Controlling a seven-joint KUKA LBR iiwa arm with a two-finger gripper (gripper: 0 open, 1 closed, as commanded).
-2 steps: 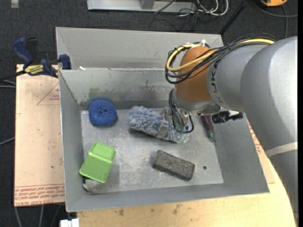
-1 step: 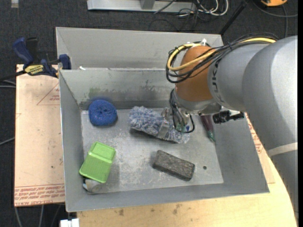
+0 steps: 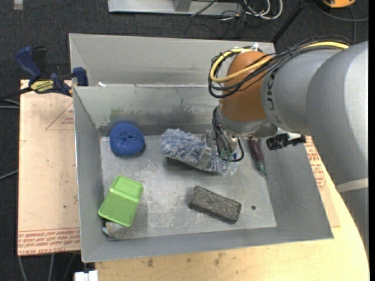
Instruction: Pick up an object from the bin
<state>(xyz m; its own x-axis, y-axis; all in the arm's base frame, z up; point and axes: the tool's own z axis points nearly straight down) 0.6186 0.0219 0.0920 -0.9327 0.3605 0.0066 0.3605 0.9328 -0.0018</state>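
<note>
My gripper (image 3: 219, 149) is down at the right end of a blue-and-white fuzzy bundle (image 3: 186, 147) that lies in the middle of the bin, and its tip is sunk into the fluff. A dark shadow runs under the bundle's left part. Just right of the gripper, a thin dark pen-like stick (image 3: 258, 156) lies near the bin's right wall. A grey oblong block (image 3: 214, 204) lies in front of the gripper on the bin floor.
A round blue scrubber (image 3: 127, 139) sits at the back left. A green box-shaped block (image 3: 122, 201) lies at the front left with a small greyish thing under its front edge. The arm comes in from the right above the bin.
</note>
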